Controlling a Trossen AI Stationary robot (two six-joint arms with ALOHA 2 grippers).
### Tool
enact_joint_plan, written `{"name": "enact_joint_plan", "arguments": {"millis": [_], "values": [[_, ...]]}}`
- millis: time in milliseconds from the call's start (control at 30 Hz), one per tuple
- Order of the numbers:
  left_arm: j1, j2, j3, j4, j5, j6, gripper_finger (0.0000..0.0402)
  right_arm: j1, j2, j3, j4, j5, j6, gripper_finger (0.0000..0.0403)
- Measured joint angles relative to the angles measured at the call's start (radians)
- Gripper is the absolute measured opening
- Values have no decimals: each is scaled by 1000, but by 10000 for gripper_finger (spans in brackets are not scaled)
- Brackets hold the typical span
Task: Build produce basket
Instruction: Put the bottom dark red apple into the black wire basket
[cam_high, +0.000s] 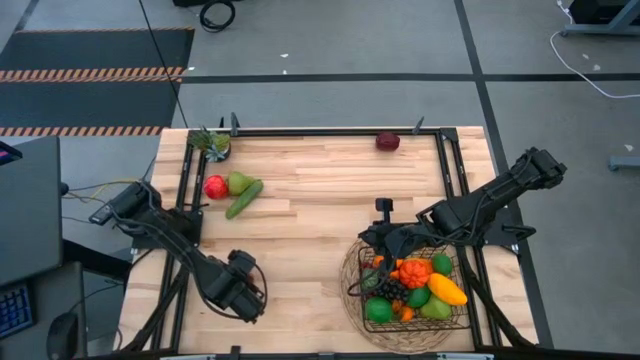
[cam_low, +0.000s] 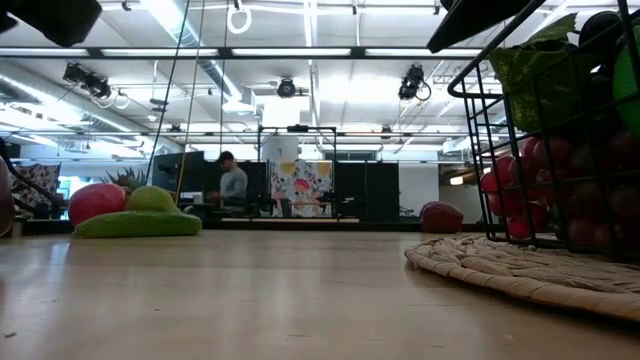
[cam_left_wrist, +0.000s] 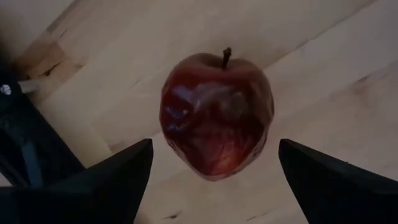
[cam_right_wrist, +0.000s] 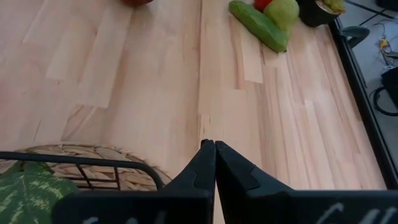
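The black wire basket (cam_high: 415, 292) stands on a round woven mat (cam_high: 352, 290) at the near right and holds orange, yellow, green and dark purple produce (cam_high: 412, 272). My right gripper (cam_right_wrist: 214, 147) is shut and empty above the basket's far left corner (cam_right_wrist: 146, 168); it also shows in the high view (cam_high: 380, 240). My left gripper (cam_left_wrist: 214, 149) is open near the table's near left edge (cam_high: 243, 290). Its fingers stand on either side of a dark red apple (cam_left_wrist: 216, 112) lying on the wood, without touching it. The gripper hides this apple in the high view.
A red fruit (cam_high: 215, 186), a green pear (cam_high: 238, 182) and a cucumber (cam_high: 244, 199) lie at the far left beside a small leafy pot (cam_high: 212, 144). Another dark red fruit (cam_high: 388, 141) lies at the far edge. Bare wood spans the table's middle.
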Motion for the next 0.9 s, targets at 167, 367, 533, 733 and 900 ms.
{"name": "enact_joint_plan", "arguments": {"millis": [167,367,533,733,900], "values": [[17,-4,-99,145,13,3,355,0,0,0,0,-1,0,18],[46,-38,-201,204,53,26,355,0,0,0,0,-1,0,18],[60,-71,-226,290,44,9,355,0,0,0,1,-1,0,18],[62,-70,-225,295,44,0,355,0,0,0,0,-3,0,18],[61,-70,-226,297,-30,25,350,0,0,0,0,-3,2,18]]}}
